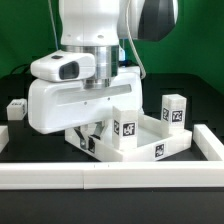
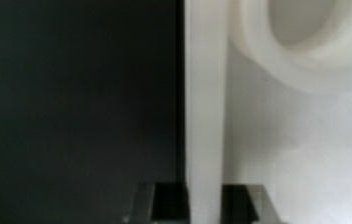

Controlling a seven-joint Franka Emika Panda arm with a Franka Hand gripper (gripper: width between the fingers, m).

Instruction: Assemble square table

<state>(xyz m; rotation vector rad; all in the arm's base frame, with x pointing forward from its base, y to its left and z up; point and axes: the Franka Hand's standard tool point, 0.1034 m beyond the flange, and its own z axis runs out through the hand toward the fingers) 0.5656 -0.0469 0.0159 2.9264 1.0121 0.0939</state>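
Note:
The white square table slab lies with its raised rim up, next to the front border wall. Its rim runs between my fingertips in the wrist view, with a round corner socket beside it. My gripper reaches down at the slab's side on the exterior view's left. Its jaws press both faces of the rim. One tagged leg stands upright at the exterior view's right. Another leg stands at the slab's front corner. A third leg lies at the far left.
The long low white border wall runs along the front and turns back at the exterior view's right. The table surface is black. The arm's large white body hides the area behind the slab.

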